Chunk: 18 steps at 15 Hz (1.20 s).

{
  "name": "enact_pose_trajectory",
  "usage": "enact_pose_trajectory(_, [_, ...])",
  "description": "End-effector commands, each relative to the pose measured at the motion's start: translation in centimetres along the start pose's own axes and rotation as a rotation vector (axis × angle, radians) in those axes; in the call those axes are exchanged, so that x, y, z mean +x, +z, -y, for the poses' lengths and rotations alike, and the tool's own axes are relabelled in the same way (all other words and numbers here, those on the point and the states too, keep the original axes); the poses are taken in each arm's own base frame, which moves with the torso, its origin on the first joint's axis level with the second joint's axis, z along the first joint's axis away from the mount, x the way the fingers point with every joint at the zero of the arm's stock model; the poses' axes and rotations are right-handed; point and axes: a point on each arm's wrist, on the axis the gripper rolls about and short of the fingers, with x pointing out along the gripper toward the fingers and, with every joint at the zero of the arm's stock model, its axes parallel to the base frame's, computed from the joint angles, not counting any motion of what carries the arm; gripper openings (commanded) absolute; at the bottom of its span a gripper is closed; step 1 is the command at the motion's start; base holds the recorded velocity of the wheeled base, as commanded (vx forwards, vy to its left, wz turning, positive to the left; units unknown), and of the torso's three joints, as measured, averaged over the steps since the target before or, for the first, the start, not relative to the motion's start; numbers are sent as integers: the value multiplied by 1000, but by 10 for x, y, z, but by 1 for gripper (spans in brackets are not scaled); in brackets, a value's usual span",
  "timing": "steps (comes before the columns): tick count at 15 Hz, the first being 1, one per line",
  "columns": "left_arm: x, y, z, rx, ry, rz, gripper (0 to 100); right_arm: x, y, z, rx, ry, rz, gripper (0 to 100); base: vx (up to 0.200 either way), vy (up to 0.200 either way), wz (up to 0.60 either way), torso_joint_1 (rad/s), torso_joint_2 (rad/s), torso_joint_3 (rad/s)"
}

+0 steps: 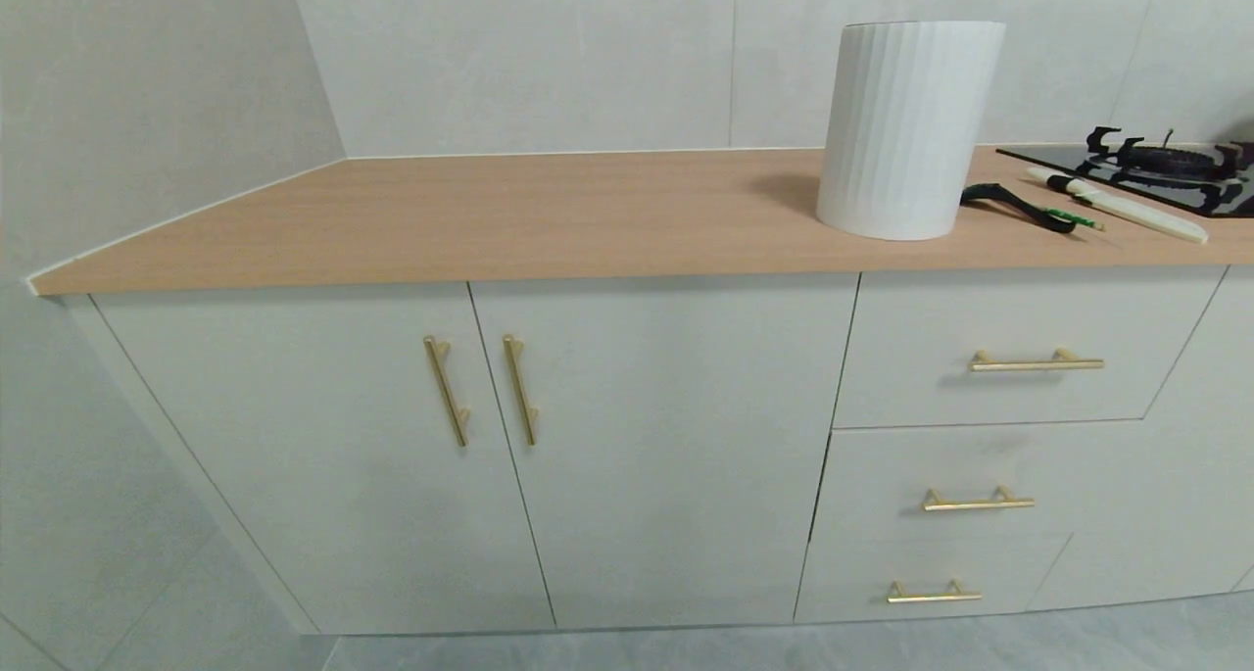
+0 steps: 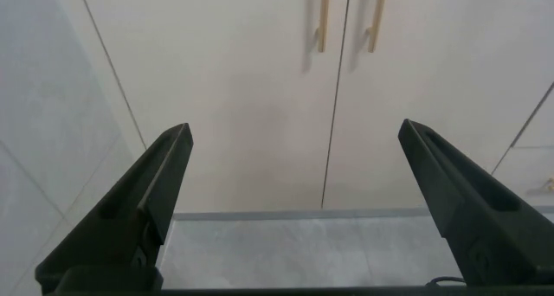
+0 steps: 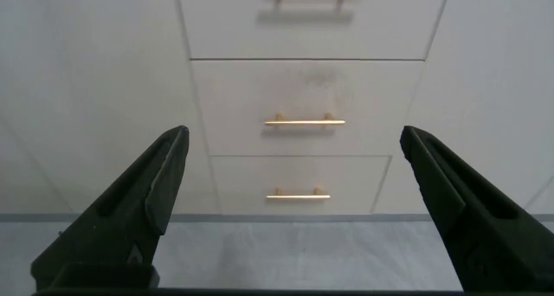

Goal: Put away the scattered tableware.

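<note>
Well, left gripper is spread wide before the doors and right gripper is spread wide before the drawers, both holding nothing. Approach step, I'd say: the utensil and knife lie on the counter at head-frame right, beside the holder, whose inside is hidden. Next calls for raising an arm to counter level.

A white, vertically ribbed canister at upper right, a pale wood-grain countertop, cream cabinet doors with gold handles at centre, and a black, green-tipped utensil beside a glossy black hob.
</note>
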Motion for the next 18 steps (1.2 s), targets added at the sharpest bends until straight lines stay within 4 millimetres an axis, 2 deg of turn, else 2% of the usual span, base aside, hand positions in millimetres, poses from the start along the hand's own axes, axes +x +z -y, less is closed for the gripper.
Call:
enact_pose_trajectory(1, [0,0,0,0,1,-1,100,0,0,0,0,3,-1,100,0,-200,0,12,12,2])
enact_pose_trajectory(6, [0,0,0,0,1,-1,100,0,0,0,0,3,0,100,0,-200,0,2,0,3])
enact_pose_trajectory(13, [0,0,0,0,1,-1,100,0,0,0,0,1,-1,100,0,0,0,0,0,0])
enact_pose_trajectory(18, [0,0,0,0,1,-1,100,0,0,0,0,1,-1,100,-200,0,0,0,0,2])
